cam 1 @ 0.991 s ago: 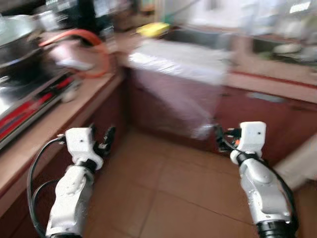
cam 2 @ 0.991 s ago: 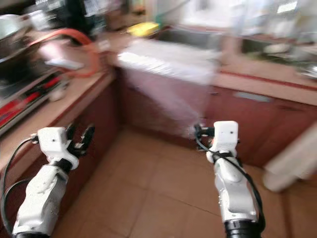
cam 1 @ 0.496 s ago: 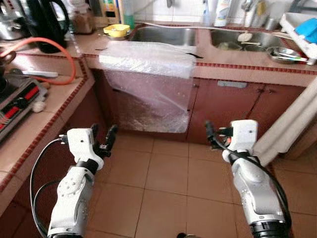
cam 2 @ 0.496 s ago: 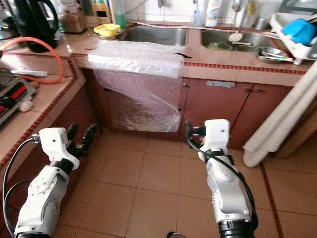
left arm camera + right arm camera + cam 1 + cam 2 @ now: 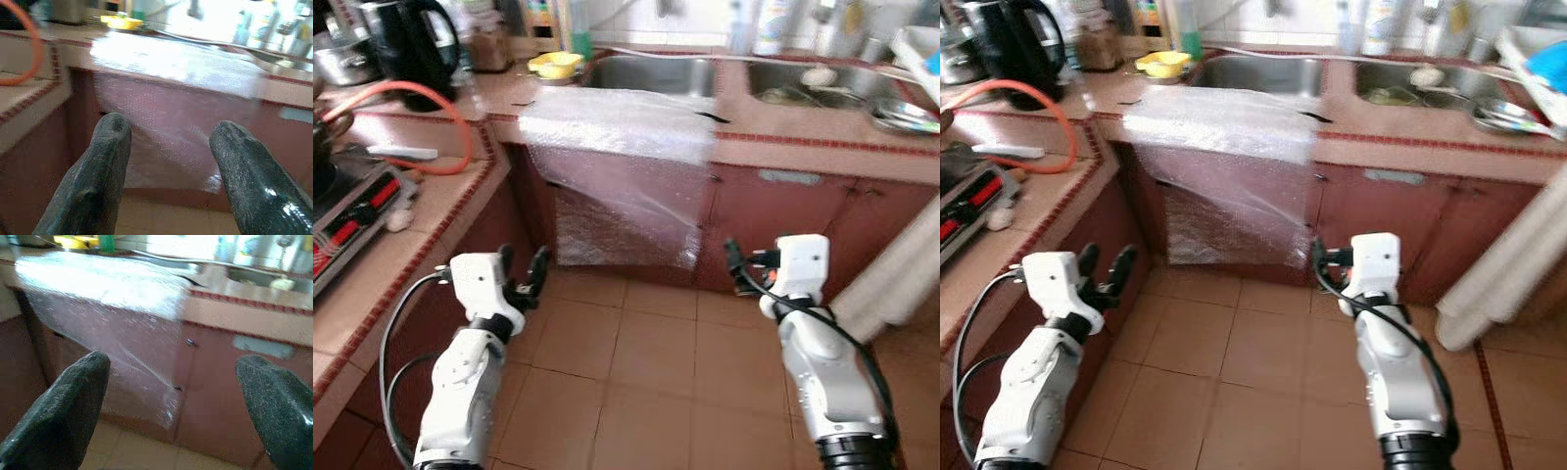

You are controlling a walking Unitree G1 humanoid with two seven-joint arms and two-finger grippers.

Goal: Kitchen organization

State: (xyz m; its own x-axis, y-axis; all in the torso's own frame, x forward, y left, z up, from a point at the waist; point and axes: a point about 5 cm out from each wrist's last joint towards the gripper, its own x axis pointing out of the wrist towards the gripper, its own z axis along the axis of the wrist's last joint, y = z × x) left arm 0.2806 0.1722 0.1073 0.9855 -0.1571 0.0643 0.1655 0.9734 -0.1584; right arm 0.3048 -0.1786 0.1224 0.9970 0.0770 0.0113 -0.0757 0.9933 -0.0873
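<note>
Bubble wrap (image 5: 622, 147) drapes over the counter edge (image 5: 822, 147) at twelve o'clock, slightly nearer than half a second ago; left gripper (image 5: 521, 274) and right gripper (image 5: 176, 396) both gape, empty.

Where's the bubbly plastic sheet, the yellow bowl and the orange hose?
bubbly plastic sheet (image 5: 1224, 117), right eye view, the part lying on the counter
yellow bowl (image 5: 1163, 65), right eye view, its rim
orange hose (image 5: 411, 90), left eye view, top of its loop
</note>
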